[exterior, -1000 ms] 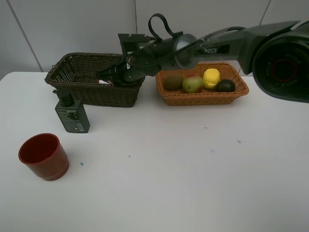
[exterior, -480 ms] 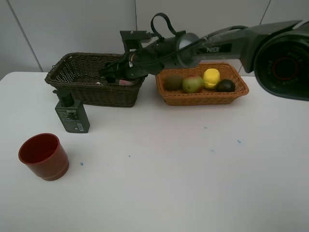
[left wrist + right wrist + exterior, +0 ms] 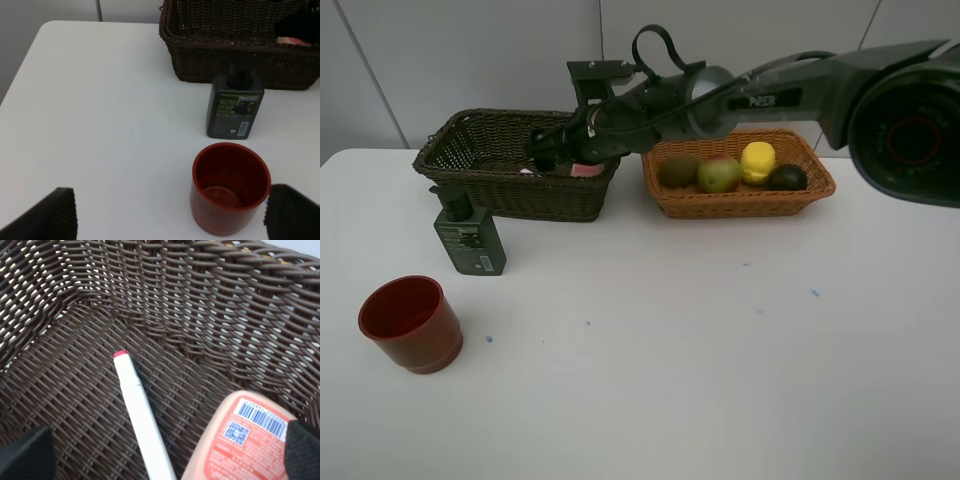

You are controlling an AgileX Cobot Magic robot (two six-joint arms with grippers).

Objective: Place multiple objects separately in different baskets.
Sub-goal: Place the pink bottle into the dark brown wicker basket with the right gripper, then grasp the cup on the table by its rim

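Raised since a second ago, the right end effector [image 3: 545, 150] hung spread, empty, above the pink bottle [image 3: 245, 440] in the eleven-o'clock dark basket [image 3: 510, 192].

- Dark green pump bottle [image 3: 235, 107], on the left just in front of the dark brown basket [image 3: 240, 55]: the light green strip across the top of its label says "Men" in white. The print and the little round icons below it are way too small to read.
- Pink bottle [image 3: 240, 445] lying in that basket: white barcode [image 3: 262, 420] with a row of digits under it that are too blurry to make out. There's also a small square code [image 3: 234, 431] and some white fine print, unreadable.
- Right arm [image 3: 790, 95]: short white lettering on the casing, starts with P and ends in ER, middle unclear.
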